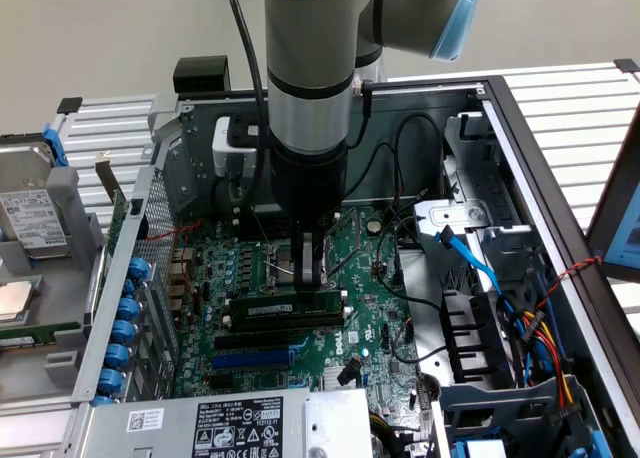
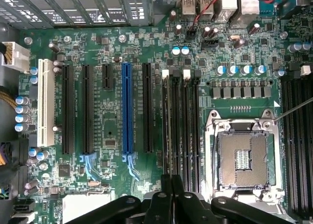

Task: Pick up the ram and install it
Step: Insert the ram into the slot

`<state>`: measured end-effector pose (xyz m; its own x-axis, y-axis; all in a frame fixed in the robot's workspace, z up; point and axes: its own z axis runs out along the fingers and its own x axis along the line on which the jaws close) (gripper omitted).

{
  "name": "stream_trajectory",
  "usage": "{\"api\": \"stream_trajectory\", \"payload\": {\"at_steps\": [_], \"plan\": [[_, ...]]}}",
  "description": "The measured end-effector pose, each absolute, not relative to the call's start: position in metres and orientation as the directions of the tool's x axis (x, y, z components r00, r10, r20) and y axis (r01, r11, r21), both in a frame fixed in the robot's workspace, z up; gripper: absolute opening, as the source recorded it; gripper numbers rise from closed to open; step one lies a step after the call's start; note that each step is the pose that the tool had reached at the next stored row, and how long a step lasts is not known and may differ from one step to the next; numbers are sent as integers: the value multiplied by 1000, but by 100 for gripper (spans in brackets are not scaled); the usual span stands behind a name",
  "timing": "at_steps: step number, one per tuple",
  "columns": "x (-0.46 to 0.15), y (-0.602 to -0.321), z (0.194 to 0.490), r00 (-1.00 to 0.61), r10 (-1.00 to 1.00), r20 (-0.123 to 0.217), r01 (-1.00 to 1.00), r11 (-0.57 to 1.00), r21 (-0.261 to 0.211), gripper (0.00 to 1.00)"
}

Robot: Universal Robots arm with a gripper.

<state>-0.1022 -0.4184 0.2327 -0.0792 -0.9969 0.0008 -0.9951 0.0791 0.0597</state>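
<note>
So the arm [image 1: 310, 78] is reaching straight down into the open case [image 1: 540, 148], with the gripper [image 1: 312, 278] right over the board [image 1: 365, 243]

Progress as I read it: the pick-up part is done. The ram [image 1: 280, 306] isn't lying loose anywhere, it's standing on edge directly under the gripper, lined up along one of the black memory slots [image 2: 188, 126], white label facing the exterior camera. The gripper sits nearer one end of the stick than the middle. The CPU socket [image 2: 242, 155] is just beside the gripper on one side, and the long expansion slots, including the blue slot [image 2: 127, 106], are further off on the other side

Gripper state: from the wrist view the fingers [image 2: 164, 204] are pulled in close with only a thin gap between them, and it looks to me like they're pinched on the top edge of the ram, not spread wide

What's left, I'd guess, is the seating itself. The stick looks like it's down in or right on the slot, but I can't tell if it's pushed fully home. The white latches [image 2: 165, 73] at the slot ends, one close beside the fingertips and the other well away, are too small to say whether they've snapped shut. And the gripper hasn't let go yet, so I'd call it mid-install, not finished
</note>
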Motion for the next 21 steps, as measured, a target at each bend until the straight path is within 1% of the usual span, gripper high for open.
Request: {"api": "stream_trajectory", "payload": {"at_steps": [16,19,20,21], "plan": [[-102,-418,233,-81,-997,1,-995,80,60,12],[-102,-418,233,-81,-997,1,-995,81,60,13],[-102,-418,233,-81,-997,1,-995,80,60,20],[-102,-418,233,-81,-997,1,-995,80,60,20]]}}
